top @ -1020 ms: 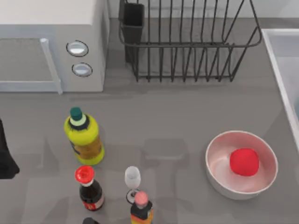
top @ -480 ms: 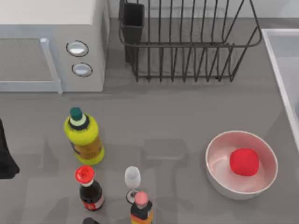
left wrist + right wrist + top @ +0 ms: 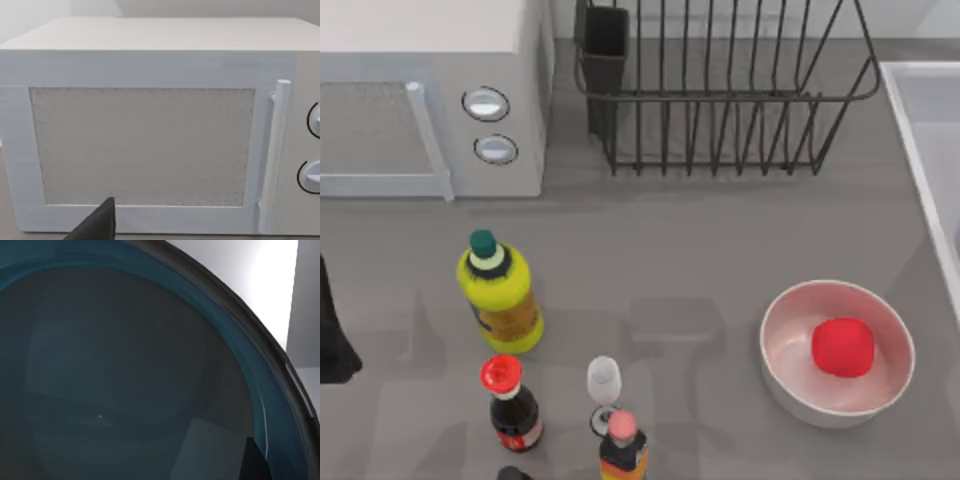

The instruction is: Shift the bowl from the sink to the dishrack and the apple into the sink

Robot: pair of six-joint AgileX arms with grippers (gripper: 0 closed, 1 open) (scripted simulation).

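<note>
The red apple (image 3: 843, 347) lies inside a white bowl (image 3: 767, 340) on the table's right side. Along the right edge runs the white sink (image 3: 918, 165). The black wire dishrack (image 3: 720, 97) stands at the back, with nothing in it and its dark utensil cup (image 3: 605, 45) at the left corner. The right wrist view looks from very close into the teal-blue bowl (image 3: 125, 365), with one dark fingertip (image 3: 254, 462) just over its rim. My left arm (image 3: 330, 345) is parked at the left edge, and one of its fingertips (image 3: 100, 225) shows before the microwave.
A white microwave (image 3: 430, 90) fills the back left. A yellow bottle (image 3: 500, 295), a red-capped dark bottle (image 3: 510, 400), a wine glass (image 3: 604, 385) and another bottle (image 3: 622, 445) stand at the front left. Bare grey table lies between rack and white bowl.
</note>
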